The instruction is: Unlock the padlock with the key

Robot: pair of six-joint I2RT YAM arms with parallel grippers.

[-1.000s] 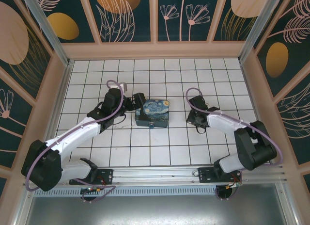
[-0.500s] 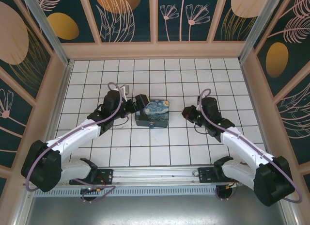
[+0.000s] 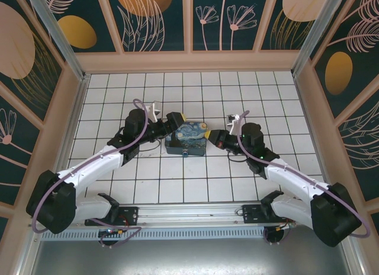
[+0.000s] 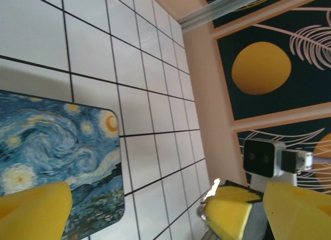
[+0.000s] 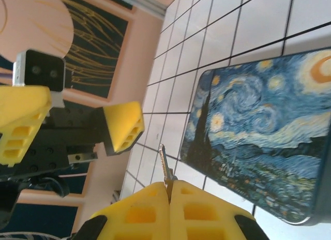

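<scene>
Padlock (image 3: 185, 153) sits untouched at the box's (image 3: 188, 137) lower edge, mid-frame, while the right gripper (image 5: 168, 188) pinches the key (image 5: 164, 165) and the left gripper (image 3: 176, 124) gapes, so insertion and turning remain.

Starry-night box (image 3: 187, 138) sits dead centre and you're hemmed in around it. The left gripper (image 3: 179, 119) hangs spread at its far-left corner. The right gripper (image 3: 214, 138) crowds its right edge, pinching the key (image 5: 164, 165). The padlock (image 3: 186, 153) sits at the near edge. Your open lanes are the tiled floor (image 3: 177, 180) on the box's near side and the tiles beyond it, up to the back wall (image 3: 189, 61).
</scene>
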